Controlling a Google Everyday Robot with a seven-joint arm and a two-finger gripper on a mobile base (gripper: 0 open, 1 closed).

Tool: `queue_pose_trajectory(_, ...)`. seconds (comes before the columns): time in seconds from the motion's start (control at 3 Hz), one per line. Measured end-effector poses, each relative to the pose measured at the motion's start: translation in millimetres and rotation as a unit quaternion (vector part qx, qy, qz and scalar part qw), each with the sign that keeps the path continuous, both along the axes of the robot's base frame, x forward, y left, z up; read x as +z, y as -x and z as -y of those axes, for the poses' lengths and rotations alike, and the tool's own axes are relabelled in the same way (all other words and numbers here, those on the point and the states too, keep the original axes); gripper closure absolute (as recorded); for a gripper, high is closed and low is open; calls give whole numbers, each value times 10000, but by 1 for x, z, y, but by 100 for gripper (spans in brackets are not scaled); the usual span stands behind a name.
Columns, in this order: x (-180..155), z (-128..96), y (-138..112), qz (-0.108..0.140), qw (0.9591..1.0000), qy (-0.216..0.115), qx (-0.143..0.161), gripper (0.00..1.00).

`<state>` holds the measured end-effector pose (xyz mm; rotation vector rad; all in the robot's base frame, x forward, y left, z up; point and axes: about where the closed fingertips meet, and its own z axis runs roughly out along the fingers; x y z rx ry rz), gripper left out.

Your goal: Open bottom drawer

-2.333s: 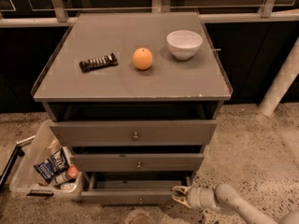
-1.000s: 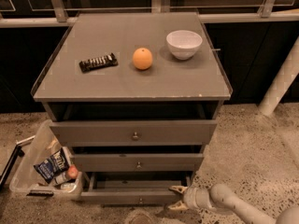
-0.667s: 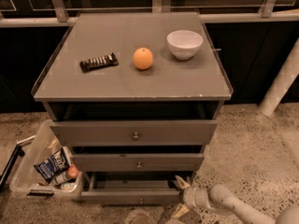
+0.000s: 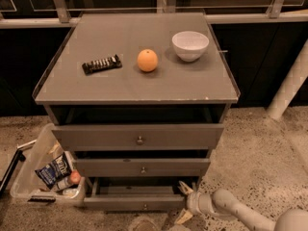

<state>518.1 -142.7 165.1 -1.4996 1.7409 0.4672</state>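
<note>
The bottom drawer (image 4: 130, 202) is the slim grey front lowest in the grey cabinet, with a tiny knob (image 4: 145, 206) at its centre. It stands pulled out a little, and a strip of its shallow tray shows behind the front. My gripper (image 4: 184, 204) comes in low from the right, at the right end of that drawer front. It is open: one pale fingertip (image 4: 184, 189) sits above the front's end and the other shows below it. It is well to the right of the knob.
The middle drawer (image 4: 142, 167) and top drawer (image 4: 138, 137) are also ajar above. On the cabinet top (image 4: 120, 85) lie a dark bar (image 4: 101, 64), an orange (image 4: 147, 60) and a white bowl (image 4: 190, 45). A clear bin (image 4: 33, 170) of packets stands on the floor at the left. A white post (image 4: 288, 88) stands at the right.
My gripper has shifted slightly left along the drawer's right end and its fingertips have opened wide from shut. The drawer front stands about where it was.
</note>
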Motion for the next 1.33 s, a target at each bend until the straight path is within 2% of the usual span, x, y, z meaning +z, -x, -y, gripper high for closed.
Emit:
queue_pose_trajectory(0.33,0,0,0,1,10000,-1,1,19)
queue_pose_trajectory(0.67,1,-1,0,8,10000,-10,12,42)
queue_pose_trajectory(1.0,6,-3,16,80,9997,-147,204,65)
queue_pose_trajectory(1.33,1,6,39,25,9994,-252,240,88)
